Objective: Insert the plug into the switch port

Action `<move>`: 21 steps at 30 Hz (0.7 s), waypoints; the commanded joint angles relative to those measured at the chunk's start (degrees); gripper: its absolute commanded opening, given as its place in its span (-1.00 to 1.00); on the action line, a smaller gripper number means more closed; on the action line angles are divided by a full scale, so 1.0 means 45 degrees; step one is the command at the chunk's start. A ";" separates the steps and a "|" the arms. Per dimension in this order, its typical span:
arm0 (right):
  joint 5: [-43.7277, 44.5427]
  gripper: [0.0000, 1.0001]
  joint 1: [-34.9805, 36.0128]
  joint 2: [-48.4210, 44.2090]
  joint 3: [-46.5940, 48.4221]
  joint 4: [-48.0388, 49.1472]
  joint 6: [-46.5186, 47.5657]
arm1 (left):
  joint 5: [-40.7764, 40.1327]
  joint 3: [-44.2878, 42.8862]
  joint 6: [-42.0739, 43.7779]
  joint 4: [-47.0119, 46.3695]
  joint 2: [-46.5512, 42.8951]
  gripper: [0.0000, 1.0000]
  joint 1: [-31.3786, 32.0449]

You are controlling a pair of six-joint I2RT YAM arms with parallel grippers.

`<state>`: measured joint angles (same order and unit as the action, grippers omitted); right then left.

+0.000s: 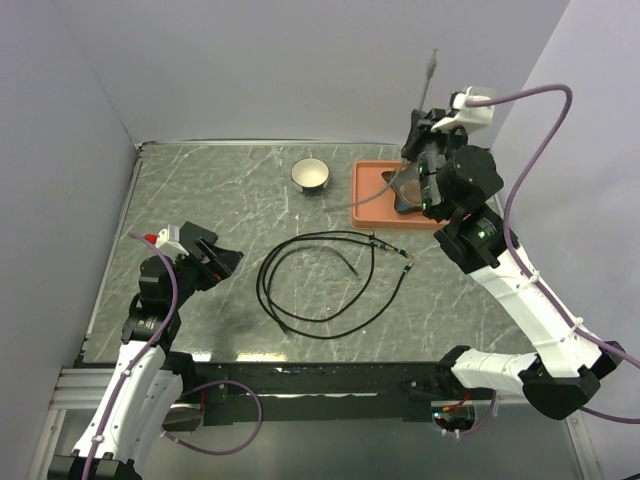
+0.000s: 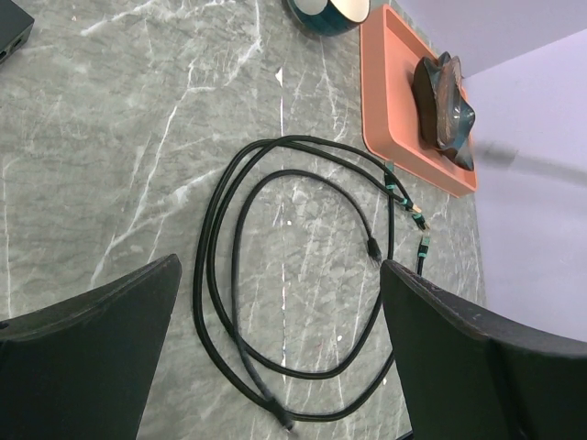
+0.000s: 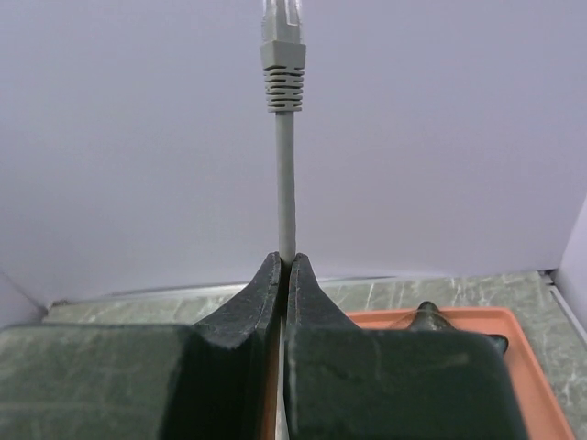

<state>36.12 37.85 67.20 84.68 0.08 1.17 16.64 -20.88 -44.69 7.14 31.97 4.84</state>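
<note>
Plenty left to do here. Across the marble table (image 1: 200,190) from the plug, the black switch sat beside the left gripper, so the insertion, by my reading, had not begun; only the pick-up looked done. The right gripper (image 3: 284,266) was up above the orange tray (image 1: 365,195) at the far right, its claw pinched tight on the grey Ethernet cable (image 3: 286,183) a little below the boot, with the RJ45 plug (image 3: 280,27) pointing straight up, well clear of the table. The left gripper (image 1: 215,258) sat low at the near left, claw spread wide and holding nothing. A black cable (image 2: 204,275) lay coiled mid-table between the arms, and a bowl (image 1: 311,174) stood just left of the tray. What I judged remained was to find the port, turn the plug toward it and push it home. Now the trouble spots. The plug's tip was cut off by the top edge of the right wrist view, so its latch side could not be read. A dark lump (image 2: 442,101) lay in the tray, and I could not tell what it was. Only a black corner (image 2: 11,32) of the switch poked into the left wrist view, too cropped to make out the port. The grey cable's other end hung to the left of the right gripper.
</note>
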 commanded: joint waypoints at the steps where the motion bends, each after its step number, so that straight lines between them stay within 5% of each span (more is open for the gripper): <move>1: -0.2629 -1.00 0.0085 -0.0478 -0.0888 -0.0460 0.0169 | 0.0129 -0.0378 -0.0109 -0.0258 -0.0112 0.93 -0.0002; 9: -0.5465 -1.00 0.1549 -0.0364 -0.3621 -0.2318 0.0990 | 0.0617 0.0148 -0.0284 -0.1135 0.0103 0.93 -0.0002; 21: -1.2357 -1.00 0.2683 0.3171 -0.4737 -0.2851 0.0796 | 0.2783 0.1455 -0.0986 -0.4591 0.0046 0.93 -0.0002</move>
<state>-6.98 49.15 80.05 63.24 -14.74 6.15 24.10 -15.81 -46.57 -4.19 33.61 4.84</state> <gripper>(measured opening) 0.027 0.962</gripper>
